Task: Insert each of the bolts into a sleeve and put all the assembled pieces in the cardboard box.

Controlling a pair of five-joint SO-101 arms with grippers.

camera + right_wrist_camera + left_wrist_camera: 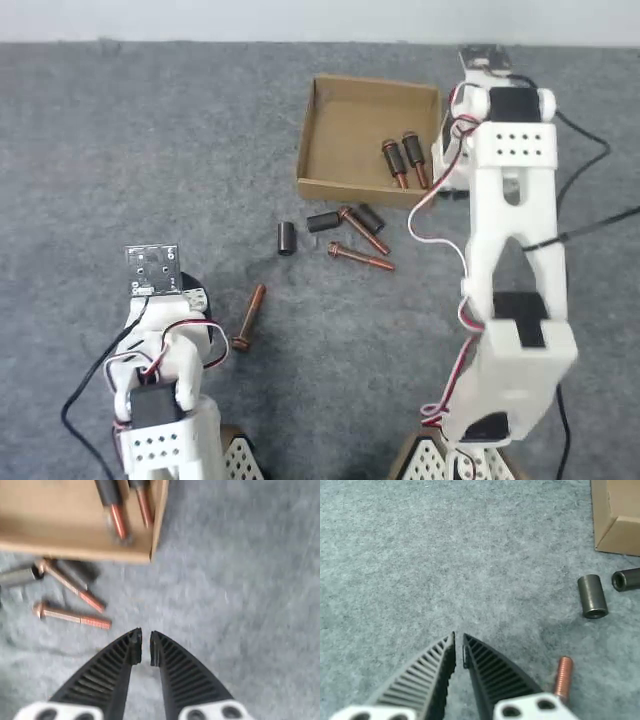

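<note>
Bolts (362, 230): three lie loose on the tabletop (120, 150). Two are at six o'clock from the box (345, 130) among three sleeves (287, 238), and one is off at seven o'clock beside the left arm. Two assembled pieces (392, 157) already rest in the box, toward its four o'clock corner. Left tool (459, 645) is pinched nearly closed and empty. Right tool (145, 642), just as narrow and empty, hangs off that corner, probably free for the next pick.

The grey, felt-like surface (150, 150) carried a cardboard box (345, 190) toward its far side. Just in front of the box lay three dark sleeves (287, 238) and two copper bolts (361, 257), clustered together. A third bolt (249, 316) lay apart, nearer the front.
</note>
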